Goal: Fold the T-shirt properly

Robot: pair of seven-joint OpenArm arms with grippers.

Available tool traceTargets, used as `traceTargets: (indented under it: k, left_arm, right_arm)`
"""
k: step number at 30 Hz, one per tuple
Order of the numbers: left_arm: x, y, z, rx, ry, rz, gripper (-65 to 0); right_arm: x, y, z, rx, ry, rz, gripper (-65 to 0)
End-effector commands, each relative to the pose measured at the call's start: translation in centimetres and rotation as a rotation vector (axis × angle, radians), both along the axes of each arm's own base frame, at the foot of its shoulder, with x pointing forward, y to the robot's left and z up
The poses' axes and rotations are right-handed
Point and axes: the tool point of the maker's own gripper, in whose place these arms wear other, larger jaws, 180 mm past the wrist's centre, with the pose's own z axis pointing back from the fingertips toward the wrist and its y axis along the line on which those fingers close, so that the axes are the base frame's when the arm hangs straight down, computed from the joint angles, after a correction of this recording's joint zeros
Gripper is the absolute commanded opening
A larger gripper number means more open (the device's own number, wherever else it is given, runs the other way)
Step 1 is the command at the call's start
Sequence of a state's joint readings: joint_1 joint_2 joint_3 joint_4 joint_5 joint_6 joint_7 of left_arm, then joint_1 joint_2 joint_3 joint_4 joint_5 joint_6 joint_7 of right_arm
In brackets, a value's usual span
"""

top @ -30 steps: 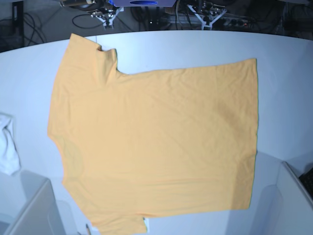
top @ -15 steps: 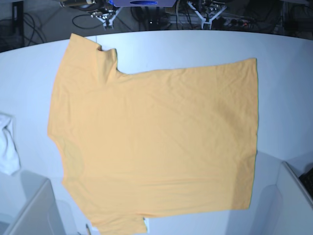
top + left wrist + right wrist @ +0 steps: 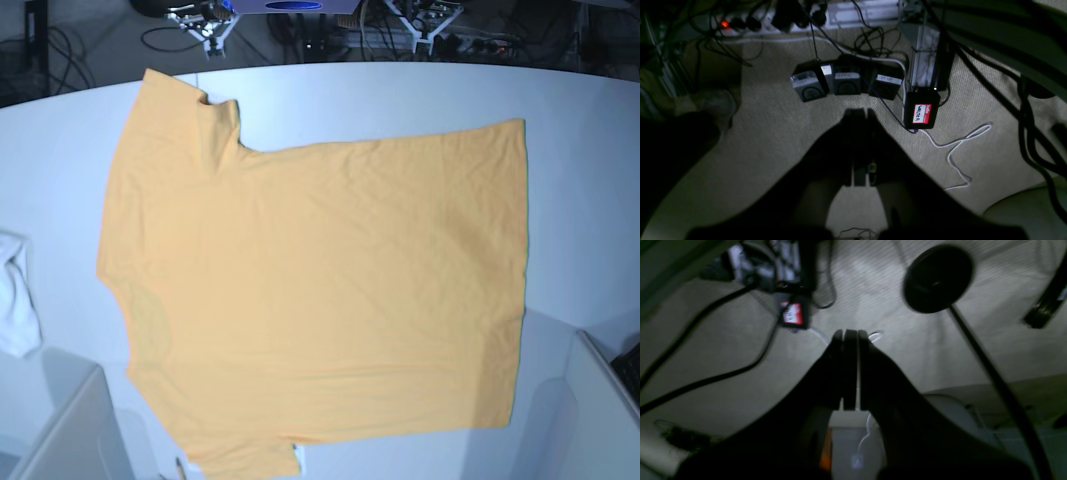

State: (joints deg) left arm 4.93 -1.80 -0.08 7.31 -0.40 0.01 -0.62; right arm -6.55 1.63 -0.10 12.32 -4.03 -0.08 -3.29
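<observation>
The T-shirt (image 3: 320, 290) lies spread flat across the white worktop (image 3: 580, 150), a white cloth (image 3: 15, 295) well apart at the worktop's edge. Away from it, over carpeted floor (image 3: 773, 133), the left hand (image 3: 860, 115) and right hand (image 3: 849, 335) are both closed, gripping nothing.

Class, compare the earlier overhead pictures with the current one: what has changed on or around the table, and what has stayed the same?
On the table nothing visibly moved. The T-shirt lies spread flat as before and the white cloth stays at the edge. Only the arm parts at the top edge shifted slightly. Both grippers, left and right, are shut, empty, off the table.
</observation>
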Motion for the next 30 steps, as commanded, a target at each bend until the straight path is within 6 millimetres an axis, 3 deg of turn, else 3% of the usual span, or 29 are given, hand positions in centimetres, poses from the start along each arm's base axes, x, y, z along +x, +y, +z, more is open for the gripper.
traceTargets:
  k: [1, 5, 9, 12, 15, 21, 24, 30]
  left_arm:
    - [1.5, 1.5, 0.2, 0.026, -0.039, -0.004, -65.0]
    - [0.4, 1.6, 0.4, 0.027, -0.052, -0.034, -65.0]
    - [-1.2, 3.6, 1.8, 0.054, -0.106, -0.05, -65.0]
    - [-2.0, 4.4, 3.1, 0.063, -0.147, -0.069, -65.0]
    - [-3.2, 4.1, 4.1, 0.056, -0.162, -0.079, -65.0]
    - [-4.9, 4.9, 6.9, 0.061, -0.202, -0.12, -65.0]
    - [-4.9, 5.0, 9.3, 0.055, -0.255, -0.156, -65.0]
    - [-1.2, 5.1, 14.4, 0.045, -0.407, -0.248, -65.0]
  right_arm:
    - [0.3, -0.1, 0.1, -0.003, -0.01, -0.007, -65.0]
    - [-1.2, -0.7, 0.3, -0.017, 0.04, -0.017, -65.0]
    - [-3.3, -1.5, 0.9, -0.033, 0.013, -0.094, -65.0]
    - [-3.8, -3.0, 2.3, -0.067, -0.053, -0.151, -65.0]
    - [-3.8, -3.3, 4.0, -0.079, -0.111, -0.15, -65.0]
    - [-2.5, -3.6, 8.6, -0.115, -0.2, -0.212, -65.0]
    - [-1.1, -5.7, 11.4, -0.172, -0.27, -0.276, -65.0]
    - [1.9, -8.9, 16.1, -0.256, -0.363, -0.33, -65.0]
